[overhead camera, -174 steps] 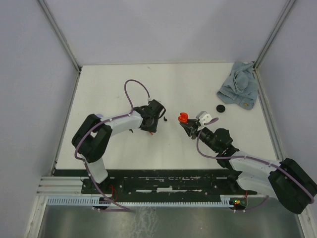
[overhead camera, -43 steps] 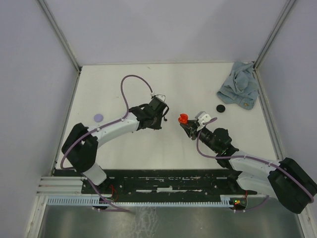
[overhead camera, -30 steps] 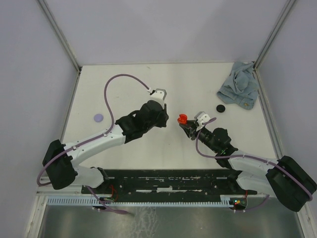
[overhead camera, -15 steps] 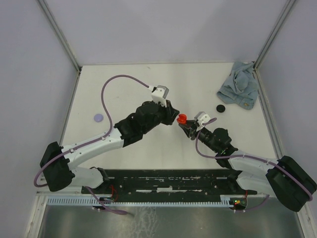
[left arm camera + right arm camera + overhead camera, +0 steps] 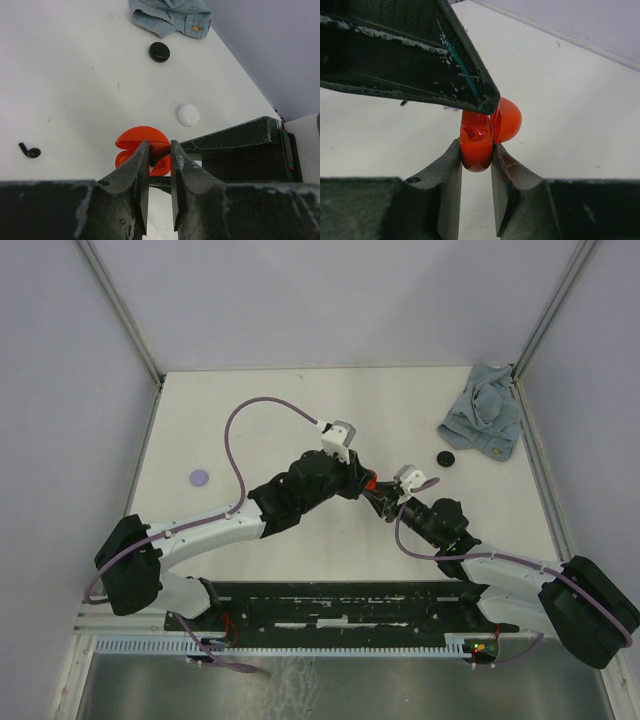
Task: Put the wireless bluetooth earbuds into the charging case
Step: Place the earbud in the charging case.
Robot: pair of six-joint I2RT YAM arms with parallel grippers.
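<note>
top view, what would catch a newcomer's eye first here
Both grippers meet at the centre: the right gripper clamps an open red charging case, and the left gripper pinches a small red earbud right at it. After that, the crumpled blue cloth in the far right corner.

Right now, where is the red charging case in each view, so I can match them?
Top external: red charging case, centre, barely visible beside the left gripper.
Left wrist: case centre, just beyond the fingertips.
Right wrist: case centre, clamped between its fingers.
Shared landmark: the left gripper's tip.
</note>
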